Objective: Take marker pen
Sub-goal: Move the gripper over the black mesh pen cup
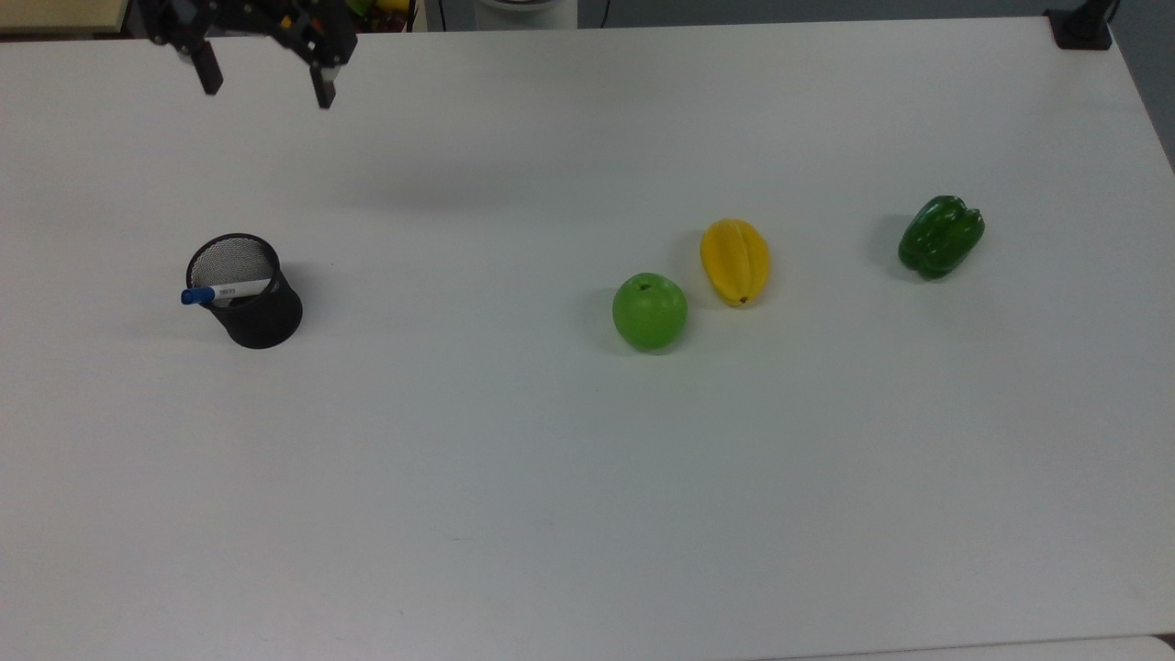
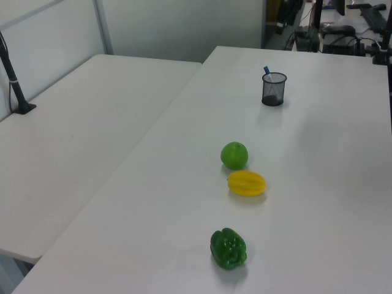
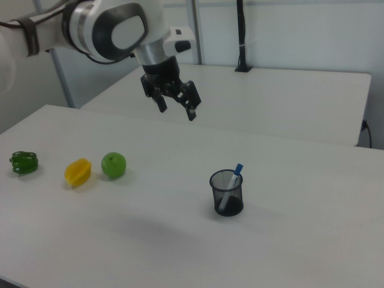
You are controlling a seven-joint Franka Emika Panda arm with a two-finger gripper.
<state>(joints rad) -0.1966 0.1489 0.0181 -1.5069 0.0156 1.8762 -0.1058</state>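
Note:
The marker pen [image 1: 225, 292] has a white barrel and a blue cap. It leans inside a black mesh cup [image 1: 250, 298] at the top view's left, cap end poking over the rim. The same pen [image 3: 228, 189] stands tilted in the cup [image 3: 227, 193] in the right view, and its blue tip [image 2: 266, 70] rises above the cup [image 2: 273, 89] in the left view. My gripper [image 1: 266, 84] hangs open and empty high over the table's far left part in the top view, well away from the cup. In the right view the gripper [image 3: 177, 110] is above and left of the cup.
A green apple [image 1: 649, 311], a yellow starfruit [image 1: 734, 261] and a green bell pepper [image 1: 940, 236] lie on the white table [image 1: 587, 477] toward the top view's right. A bin of toy fruit [image 1: 386, 9] sits beyond the far edge. A second table [image 2: 73, 135] adjoins in the left view.

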